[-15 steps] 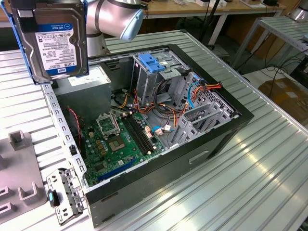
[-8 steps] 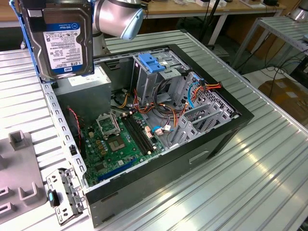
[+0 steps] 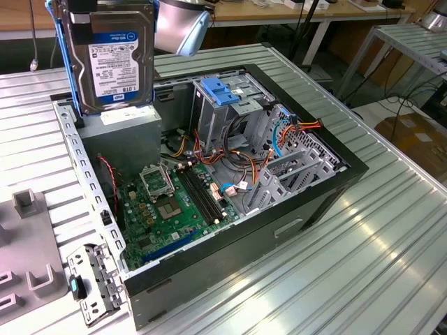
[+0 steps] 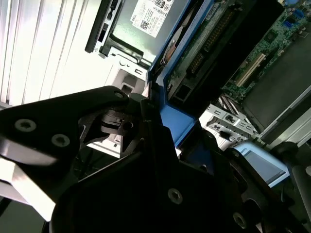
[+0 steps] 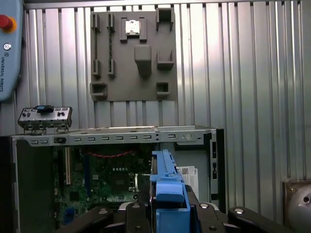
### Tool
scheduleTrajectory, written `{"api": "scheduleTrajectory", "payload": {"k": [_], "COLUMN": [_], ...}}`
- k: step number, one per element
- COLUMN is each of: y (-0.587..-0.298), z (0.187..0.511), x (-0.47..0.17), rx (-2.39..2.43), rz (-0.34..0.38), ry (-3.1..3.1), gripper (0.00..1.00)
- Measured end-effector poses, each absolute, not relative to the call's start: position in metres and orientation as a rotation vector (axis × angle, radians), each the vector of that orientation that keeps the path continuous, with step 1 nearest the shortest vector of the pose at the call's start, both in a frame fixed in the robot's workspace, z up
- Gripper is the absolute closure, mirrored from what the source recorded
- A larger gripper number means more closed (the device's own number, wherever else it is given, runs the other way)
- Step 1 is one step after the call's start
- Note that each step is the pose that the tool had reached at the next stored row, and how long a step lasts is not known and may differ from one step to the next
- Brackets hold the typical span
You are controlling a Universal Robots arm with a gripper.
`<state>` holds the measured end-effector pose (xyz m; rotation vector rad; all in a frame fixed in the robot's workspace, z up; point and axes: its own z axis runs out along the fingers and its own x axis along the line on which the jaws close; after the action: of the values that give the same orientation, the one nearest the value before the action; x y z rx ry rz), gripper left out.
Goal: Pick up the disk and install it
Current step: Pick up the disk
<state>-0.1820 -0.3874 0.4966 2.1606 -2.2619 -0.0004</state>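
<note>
Ribbed metal table (image 3: pixel 391 230) carries the open computer case (image 3: pixel 230 262); the disk (image 3: pixel 115 59) hangs upright over one corner, clear of the walls. First wrist view: the gripper (image 5: pixel 167 209) seems clamped on the disk's blue bracket (image 5: pixel 165 179), with the case directly beneath it. Second wrist view: black fingers (image 4: pixel 146 121) flank that bracket (image 4: pixel 177 116).

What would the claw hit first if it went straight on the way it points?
Probably the grey power-supply box: the claw, shut on the disk, hangs above it, so the disk's lower edge would touch first. Depth is unclear.
</note>
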Motion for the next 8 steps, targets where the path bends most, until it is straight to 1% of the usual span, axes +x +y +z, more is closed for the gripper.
{"api": "scheduleTrajectory", "payload": {"k": [8], "y": [-0.391], "z": [0.497], "x": [-0.164], "rx": [2.161], "rz": [-0.001], "ry": [-2.262], "gripper": [0.63]}}
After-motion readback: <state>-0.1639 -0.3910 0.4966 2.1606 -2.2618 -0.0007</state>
